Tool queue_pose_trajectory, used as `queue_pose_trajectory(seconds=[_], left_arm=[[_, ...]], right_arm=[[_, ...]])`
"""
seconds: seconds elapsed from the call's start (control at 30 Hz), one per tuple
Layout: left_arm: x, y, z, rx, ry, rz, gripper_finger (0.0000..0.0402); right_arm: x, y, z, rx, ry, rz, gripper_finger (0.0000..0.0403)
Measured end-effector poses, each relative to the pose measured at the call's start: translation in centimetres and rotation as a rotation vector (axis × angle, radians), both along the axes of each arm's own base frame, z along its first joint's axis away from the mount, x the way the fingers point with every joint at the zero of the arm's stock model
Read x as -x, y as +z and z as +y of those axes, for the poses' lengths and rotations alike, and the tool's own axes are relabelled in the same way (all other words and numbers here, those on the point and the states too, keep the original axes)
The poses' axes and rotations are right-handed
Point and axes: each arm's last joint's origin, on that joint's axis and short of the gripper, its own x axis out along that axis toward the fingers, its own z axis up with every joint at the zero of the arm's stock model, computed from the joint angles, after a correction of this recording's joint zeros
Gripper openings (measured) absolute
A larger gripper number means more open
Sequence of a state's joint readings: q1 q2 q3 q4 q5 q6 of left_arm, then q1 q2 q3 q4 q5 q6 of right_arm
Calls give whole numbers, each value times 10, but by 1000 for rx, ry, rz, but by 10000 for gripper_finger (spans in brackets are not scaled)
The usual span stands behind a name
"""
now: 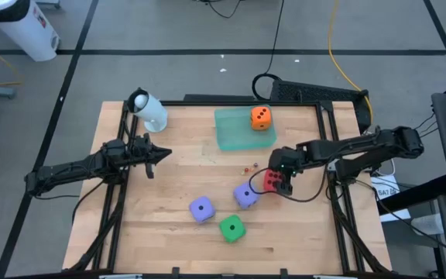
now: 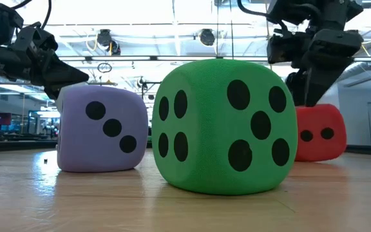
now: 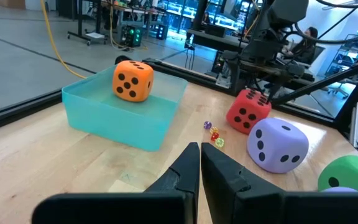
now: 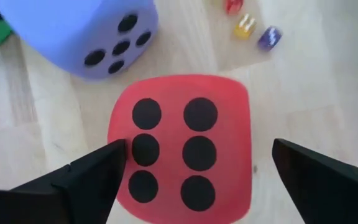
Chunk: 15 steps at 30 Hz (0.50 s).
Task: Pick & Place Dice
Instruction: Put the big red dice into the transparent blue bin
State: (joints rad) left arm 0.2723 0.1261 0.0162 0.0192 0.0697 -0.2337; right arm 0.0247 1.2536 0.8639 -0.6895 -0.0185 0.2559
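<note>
The red die [image 4: 182,149] sits on the wooden table, six pips up, right of centre [image 1: 272,180]. My right gripper [image 4: 197,152] is open just above it, one finger over each side. A purple die [image 1: 245,195] lies close beside the red one. A second purple die [image 1: 201,208] and the green die [image 1: 231,228] lie nearer the front edge. The orange die [image 1: 260,116] sits inside the translucent green tray [image 1: 235,132] at the far middle. My left gripper [image 3: 199,152] is shut and empty, held above the table's left part [image 1: 159,155]. My right gripper points down over the red die. One fingertip [image 4: 114,158] overlaps the die's edge in the wrist view and the other [image 4: 284,152] stands clear of it. I cannot tell whether the gripper touches the die.
A white cup-like object [image 1: 147,110] lies at the far left corner. Four tiny coloured dice [image 1: 248,165] lie between the tray and the red die. Bare wood lies between my left gripper and the dice.
</note>
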Motion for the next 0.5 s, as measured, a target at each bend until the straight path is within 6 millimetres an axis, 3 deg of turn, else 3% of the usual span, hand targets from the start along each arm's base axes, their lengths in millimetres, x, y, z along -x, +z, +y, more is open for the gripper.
queue_pose_trajectory(seconds=[0.27,0.5], left_arm=[[0,0,0,-3,0,1,26],[0,0,0,-6,0,2,26]], right_arm=[[5,11,-1,42,17,-64,399],[4,20,2,-24,-68,-96,397]])
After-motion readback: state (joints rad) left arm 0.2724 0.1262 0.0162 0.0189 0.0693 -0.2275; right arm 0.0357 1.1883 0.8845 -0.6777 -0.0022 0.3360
